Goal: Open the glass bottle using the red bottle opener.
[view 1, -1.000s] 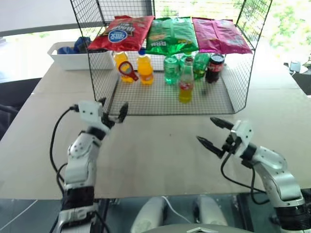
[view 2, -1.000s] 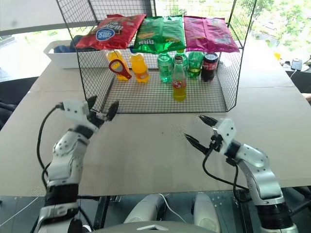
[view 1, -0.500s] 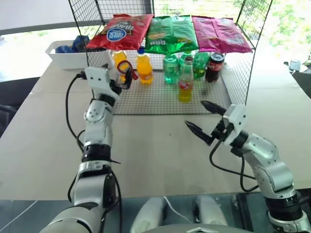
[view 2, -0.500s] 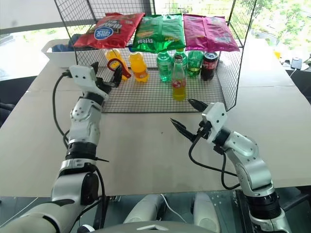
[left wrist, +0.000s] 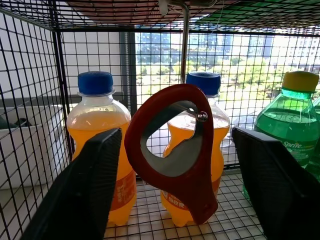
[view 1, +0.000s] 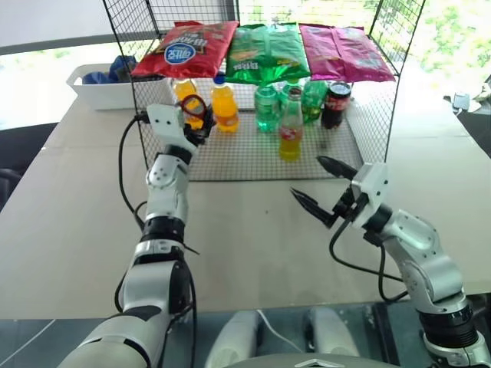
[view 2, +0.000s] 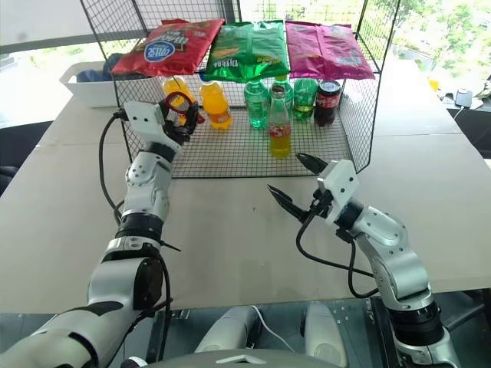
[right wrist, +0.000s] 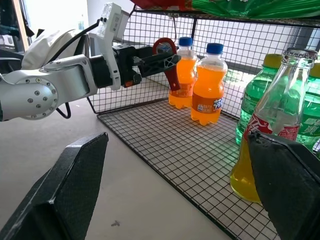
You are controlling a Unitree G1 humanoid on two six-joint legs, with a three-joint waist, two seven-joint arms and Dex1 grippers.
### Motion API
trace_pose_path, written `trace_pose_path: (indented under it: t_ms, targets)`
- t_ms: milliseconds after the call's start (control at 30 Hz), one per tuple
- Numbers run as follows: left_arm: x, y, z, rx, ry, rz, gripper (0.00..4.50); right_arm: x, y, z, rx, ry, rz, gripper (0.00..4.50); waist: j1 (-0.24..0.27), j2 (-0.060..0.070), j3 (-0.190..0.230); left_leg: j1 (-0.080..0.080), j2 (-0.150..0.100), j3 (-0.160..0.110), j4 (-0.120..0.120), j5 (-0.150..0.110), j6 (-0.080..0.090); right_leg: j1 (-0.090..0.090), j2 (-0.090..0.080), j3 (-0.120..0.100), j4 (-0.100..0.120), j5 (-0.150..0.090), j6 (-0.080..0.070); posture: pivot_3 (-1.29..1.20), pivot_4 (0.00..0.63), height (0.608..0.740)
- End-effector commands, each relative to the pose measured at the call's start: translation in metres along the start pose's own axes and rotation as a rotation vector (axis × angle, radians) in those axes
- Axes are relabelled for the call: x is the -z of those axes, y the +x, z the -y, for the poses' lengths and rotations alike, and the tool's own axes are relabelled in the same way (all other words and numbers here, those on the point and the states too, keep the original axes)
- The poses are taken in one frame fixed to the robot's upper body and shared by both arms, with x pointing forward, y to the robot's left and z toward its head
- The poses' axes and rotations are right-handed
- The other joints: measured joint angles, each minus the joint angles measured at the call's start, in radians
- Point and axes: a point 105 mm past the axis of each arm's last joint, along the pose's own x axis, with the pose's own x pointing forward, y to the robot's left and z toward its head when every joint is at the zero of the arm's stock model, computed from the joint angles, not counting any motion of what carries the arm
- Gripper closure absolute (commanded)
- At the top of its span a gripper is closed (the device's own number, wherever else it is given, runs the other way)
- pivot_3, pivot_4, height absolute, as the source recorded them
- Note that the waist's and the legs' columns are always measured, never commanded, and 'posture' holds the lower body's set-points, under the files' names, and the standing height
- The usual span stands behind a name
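Note:
The red bottle opener (left wrist: 172, 145) hangs from a hook under the wire rack's top shelf, in front of two orange plastic bottles. My left gripper (view 1: 198, 119) reaches into the rack at the left and stands open, one finger on each side of the opener with a gap on both sides. The glass bottle (view 1: 290, 130) of yellow drink stands upright and capped on the rack floor near the middle. My right gripper (view 1: 307, 176) hovers open over the table in front of the rack, short of the bottle (right wrist: 265, 135), with nothing between its fingers.
The wire rack (view 1: 383, 146) carries three snack bags (view 1: 268, 52) on top. Orange plastic bottles (view 1: 225, 107), green bottles (view 1: 267, 109) and a cola bottle (view 1: 336, 103) stand at its back. A white bin (view 1: 107, 92) sits behind on the left.
My left arm has stretched forward and up from the table's front into the rack, bringing its fingers around the hanging opener. The right gripper rose a little and stayed open.

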Motion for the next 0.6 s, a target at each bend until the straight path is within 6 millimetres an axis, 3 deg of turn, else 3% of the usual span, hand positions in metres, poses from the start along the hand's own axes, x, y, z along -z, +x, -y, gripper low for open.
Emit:
trace_pose_path:
  t_ms: [33,133,200,467,600]
  targets:
    - [-0.013,0.004,0.0,-0.001,-0.012,0.063,2.41,-0.017,0.002,-0.002,-0.012,-0.046,0.046,0.0,0.0,0.0,0.0,0.0,0.0,0.0,0.0,0.0,0.0,0.0,0.0,0.0,0.0,0.0,0.0,0.0,0.15,0.74]
    - [-0.009,0.001,0.0,0.0,-0.016,0.056,3.89,-0.018,0.003,-0.002,-0.014,-0.048,0.046,0.0,0.0,0.0,0.0,0.0,0.0,0.0,0.0,0.0,0.0,0.0,0.0,0.0,0.0,0.0,0.0,0.0,0.15,0.74]
    - [-0.007,0.0,-0.001,-0.004,-0.02,0.052,4.42,-0.018,0.003,-0.002,-0.016,-0.048,0.046,0.0,0.0,0.0,0.0,0.0,0.0,0.0,0.0,0.0,0.0,0.0,0.0,0.0,0.0,0.0,0.0,0.0,0.15,0.74]
    - [-0.009,-0.004,-0.004,-0.014,-0.045,0.068,4.42,-0.019,0.005,-0.002,-0.026,-0.048,0.048,0.0,-0.001,0.0,0.0,0.0,0.0,0.0,0.001,0.0,0.0,0.0,0.0,0.0,0.001,0.0,0.0,0.0,0.15,0.74]
    - [-0.02,-0.004,0.001,0.019,-0.167,0.122,4.42,-0.018,0.006,-0.003,-0.029,-0.047,0.048,0.0,-0.002,0.0,0.0,0.0,0.0,0.0,0.001,0.0,0.0,0.0,0.0,0.0,0.001,0.0,0.0,0.0,0.15,0.74]
